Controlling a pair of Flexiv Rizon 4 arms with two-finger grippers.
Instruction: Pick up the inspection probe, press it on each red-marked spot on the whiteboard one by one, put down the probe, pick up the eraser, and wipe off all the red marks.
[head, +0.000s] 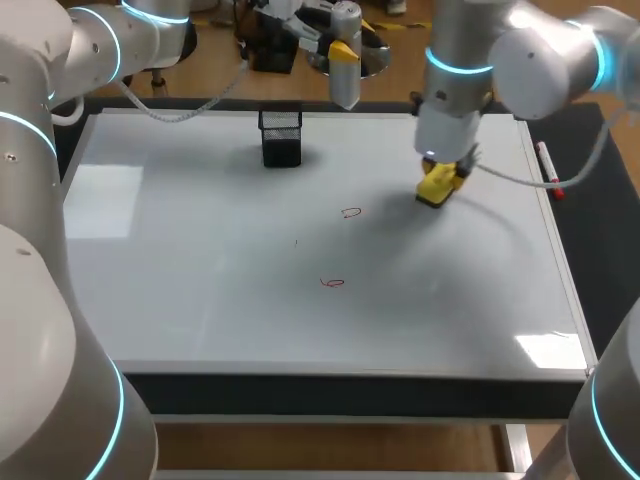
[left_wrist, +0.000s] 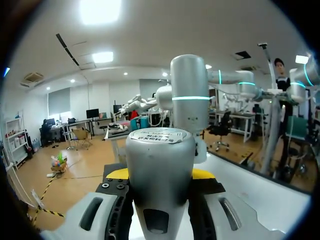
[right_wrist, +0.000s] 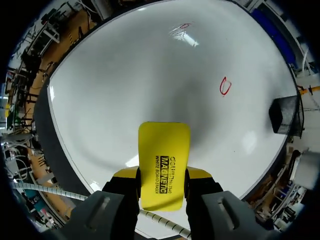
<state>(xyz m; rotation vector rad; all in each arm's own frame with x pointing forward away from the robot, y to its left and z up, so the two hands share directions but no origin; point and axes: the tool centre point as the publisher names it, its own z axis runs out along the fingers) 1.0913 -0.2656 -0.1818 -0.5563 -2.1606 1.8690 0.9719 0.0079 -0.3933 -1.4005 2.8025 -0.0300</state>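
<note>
Here right gripper (right_wrist: 162, 174) clamps eraser (right_wrist: 164, 155), left gripper (left_wrist: 160, 175) clamps probe (left_wrist: 160, 145) near mesh holder (head: 281, 135).

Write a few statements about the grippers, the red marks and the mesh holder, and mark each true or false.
1. The right gripper holds the yellow eraser. True.
2. The left gripper is empty. False: it is shut on the silver probe.
3. Two red marks show on the whiteboard. True.
4. The black mesh holder stands between the two marks. False: it stands near the board's far edge, apart from both.
</note>
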